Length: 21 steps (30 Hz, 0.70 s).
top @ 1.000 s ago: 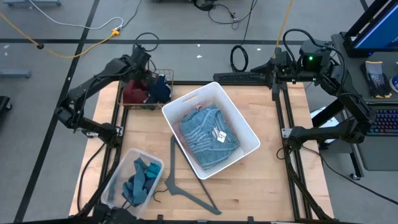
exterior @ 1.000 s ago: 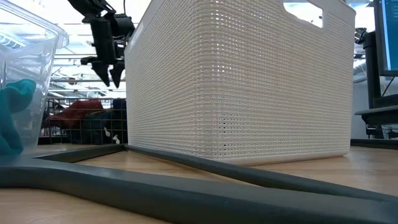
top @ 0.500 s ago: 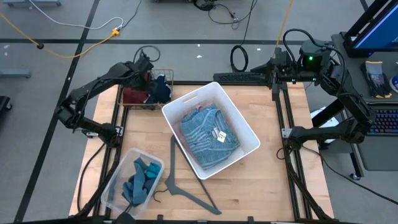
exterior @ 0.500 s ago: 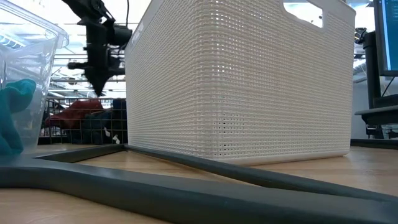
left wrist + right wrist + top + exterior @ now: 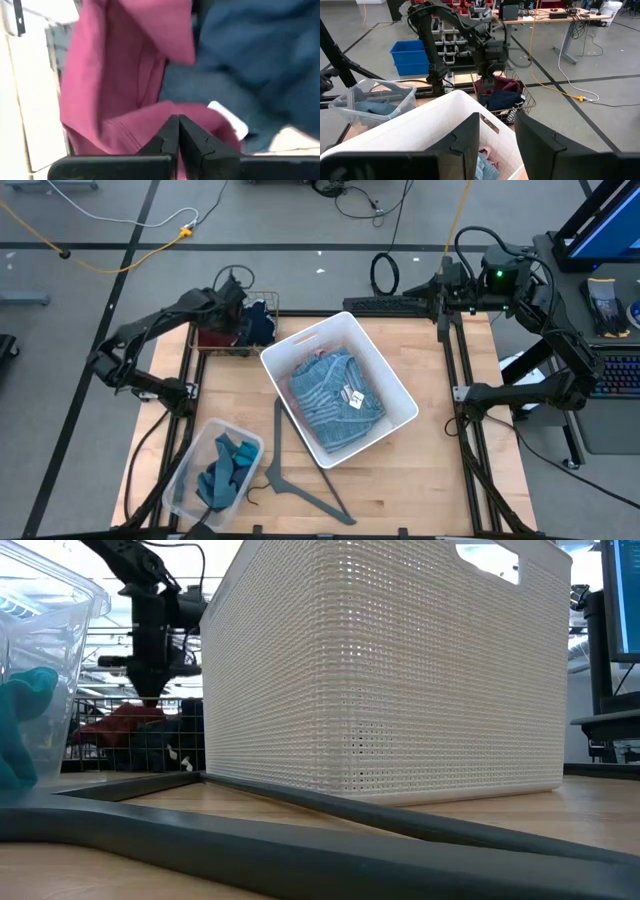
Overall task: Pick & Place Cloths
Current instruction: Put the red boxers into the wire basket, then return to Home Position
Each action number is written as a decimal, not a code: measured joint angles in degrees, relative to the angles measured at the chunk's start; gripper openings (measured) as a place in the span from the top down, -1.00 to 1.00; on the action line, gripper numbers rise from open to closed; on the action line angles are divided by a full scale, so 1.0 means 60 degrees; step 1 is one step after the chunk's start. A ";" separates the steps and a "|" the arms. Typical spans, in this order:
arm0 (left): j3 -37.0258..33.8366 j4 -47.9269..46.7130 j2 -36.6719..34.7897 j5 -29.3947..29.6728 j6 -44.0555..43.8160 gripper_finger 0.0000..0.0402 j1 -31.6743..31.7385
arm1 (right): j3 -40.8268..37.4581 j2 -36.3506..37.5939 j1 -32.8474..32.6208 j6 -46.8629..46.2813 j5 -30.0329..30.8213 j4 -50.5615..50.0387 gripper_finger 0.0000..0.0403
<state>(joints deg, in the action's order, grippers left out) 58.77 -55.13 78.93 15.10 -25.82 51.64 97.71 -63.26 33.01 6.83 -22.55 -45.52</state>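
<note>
Left gripper (image 5: 178, 125) down in the wire basket (image 5: 262, 302) at the table's far left corner, fingers (image 5: 167, 135) pressed together, tips right against the maroon cloth (image 5: 115, 85); no fold of fabric visible between them, so a hold on it cannot be confirmed. Maroon cloth directly under and ahead of the tips, bunched up and rising on one side in the left wrist view. Navy cloth (image 5: 250, 65) just beside the maroon one, touching it, with a small white tag (image 5: 227, 117) at the seam between the 2. From above, same gripper (image 5: 236, 305) over the basket, maroon cloth (image 5: 214, 332) on the basket's left, navy cloth (image 5: 258, 325) on its right, draped at the rim.

White basket (image 5: 400, 395) near the table's middle, set at an angle, just beside the wire basket. Inside it: light-blue shirt (image 5: 325, 395) with a white tag (image 5: 353, 396), a bit of pink shirt (image 5: 318, 357) showing at its far edge. Grey hanger (image 5: 290, 475) flat on the wood, just in front of the white basket. Clear plastic bin (image 5: 180, 475) at the near left corner, teal cloth (image 5: 225, 470) heaped inside.

Right gripper (image 5: 496, 131) parked off the table's far right side, well apart from every cloth, fingers partly apart with nothing between them, facing across the white basket toward the left arm.
</note>
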 joint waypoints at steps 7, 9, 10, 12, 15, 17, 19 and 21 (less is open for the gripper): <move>0.1261 0.0325 -0.1022 -0.0082 0.0531 0.92 -0.0366 | 0.0000 -0.0004 0.0000 -0.0011 0.0001 -0.0202 0.42; 0.1372 0.0884 -0.1496 -0.0521 0.0764 0.92 -0.0612 | 0.0000 0.0019 0.0000 0.0005 0.0002 -0.0529 0.42; 0.1372 0.1189 -0.1739 -0.0856 0.0900 0.92 -0.0759 | 0.0000 0.0037 0.0000 0.0065 0.0017 -0.0771 0.42; 0.1372 0.1742 -0.2193 -0.1396 0.1173 0.92 -0.1137 | 0.0000 0.0109 0.0000 0.0288 0.0067 -0.1256 0.42; 0.1372 0.2410 -0.2789 -0.1559 0.1467 0.92 -0.1891 | -0.0113 0.0321 -0.0052 0.0550 0.0528 -0.1701 0.44; 0.1372 0.2769 -0.3151 -0.1561 0.1544 0.94 -0.2447 | -0.0384 0.0588 -0.0109 0.0567 0.0807 -0.1691 0.45; 0.1372 0.3111 -0.3483 -0.1562 0.1609 0.98 -0.3037 | -0.0773 0.0947 -0.0109 0.0557 0.0790 -0.1442 0.46; 0.1372 0.3375 -0.3773 -0.1549 0.1610 0.98 -0.3643 | -0.1257 0.1427 -0.0109 0.0436 0.0789 -0.1091 0.47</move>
<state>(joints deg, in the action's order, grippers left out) 67.00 -34.89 56.29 5.80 -16.16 29.78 90.17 -54.71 32.36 9.45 -17.81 -52.06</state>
